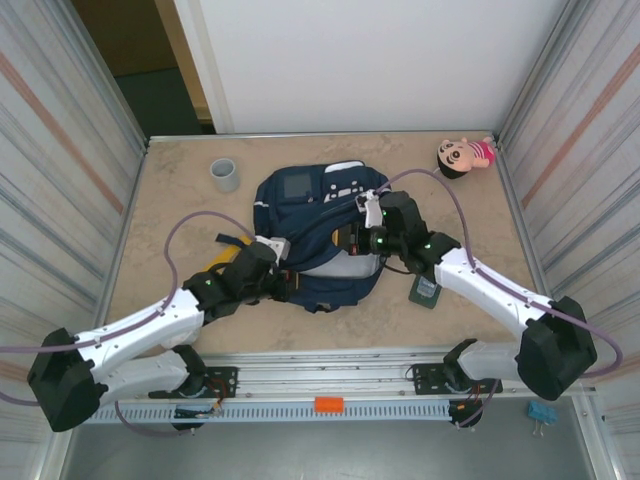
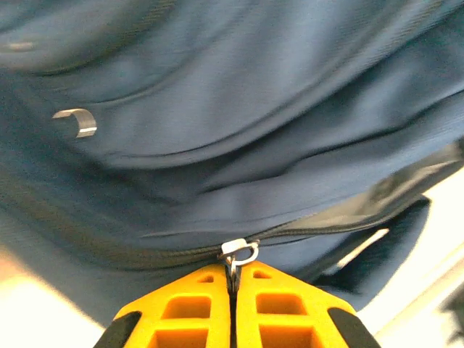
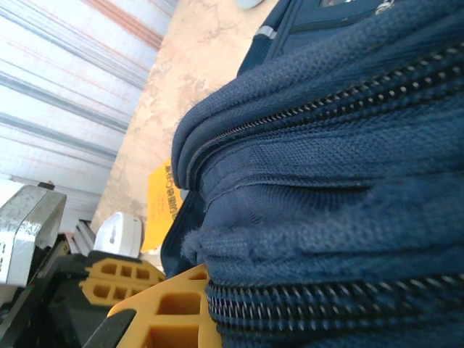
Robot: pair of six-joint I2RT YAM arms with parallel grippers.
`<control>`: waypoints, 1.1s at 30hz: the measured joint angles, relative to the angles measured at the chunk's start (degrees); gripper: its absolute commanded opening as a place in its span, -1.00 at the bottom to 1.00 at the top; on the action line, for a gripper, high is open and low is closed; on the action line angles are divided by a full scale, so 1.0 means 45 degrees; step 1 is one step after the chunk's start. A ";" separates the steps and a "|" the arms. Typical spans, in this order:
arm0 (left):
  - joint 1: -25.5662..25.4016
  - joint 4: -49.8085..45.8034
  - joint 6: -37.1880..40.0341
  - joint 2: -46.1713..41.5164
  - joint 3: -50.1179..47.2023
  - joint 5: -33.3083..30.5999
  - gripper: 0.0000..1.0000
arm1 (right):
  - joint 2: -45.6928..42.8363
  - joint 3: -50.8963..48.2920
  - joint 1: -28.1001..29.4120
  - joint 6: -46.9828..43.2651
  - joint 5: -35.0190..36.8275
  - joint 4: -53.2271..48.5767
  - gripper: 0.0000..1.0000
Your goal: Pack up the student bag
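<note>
Centre of counter [image 1: 170,190]: student bag [image 1: 320,235], navy, lying flat with its front pockets up. Near-left edge of bag: left claw [image 2: 233,279], yellow fingers pressed together, pinching the silver zipper pull [image 2: 239,251] on the bag's seam. Right side of bag: right claw [image 1: 372,222], closed tight against the fabric; whether cloth is caught between the fingers cannot be told. Far-left of counter: grey cup [image 1: 225,174], upright, apart from the bag. Far-right corner: doll [image 1: 463,155], on its side. Just right of bag: dark flat pouch [image 1: 426,291].
</note>
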 measured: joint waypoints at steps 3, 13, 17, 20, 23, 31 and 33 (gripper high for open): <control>0.0219 -0.0141 0.0559 -0.0253 -0.0136 -0.0597 -1.00 | 0.0000 0.0267 -0.0777 -0.0073 -0.0835 -0.0364 -1.00; 0.0219 0.2968 0.0738 -0.0393 -0.1554 0.0529 -1.00 | -0.0423 -0.2390 0.0160 0.3458 0.0243 0.2846 0.04; 0.0209 0.3322 0.0801 -0.0223 -0.1549 0.0821 -1.00 | -0.0330 -0.3215 0.1277 0.4609 0.1637 0.3313 -0.55; 0.0189 0.3201 0.0801 -0.0214 -0.1540 0.0534 -1.00 | -0.0325 -0.3016 0.1282 0.4721 0.1836 0.3565 -0.87; 0.0267 0.2783 0.0792 -0.0214 -0.1481 -0.0087 -1.00 | -0.0340 -0.2487 0.0695 0.4352 0.1316 0.3172 -1.00; 0.1923 0.3177 0.1137 -0.0214 -0.1477 -0.0189 -1.00 | -0.0287 0.1316 -0.1914 0.1501 -0.2283 -0.0923 -1.00; 0.2336 0.3502 0.1292 -0.0117 -0.1477 -0.0185 -1.00 | -0.0068 0.2351 -0.2404 0.0777 -0.3245 -0.1739 -1.00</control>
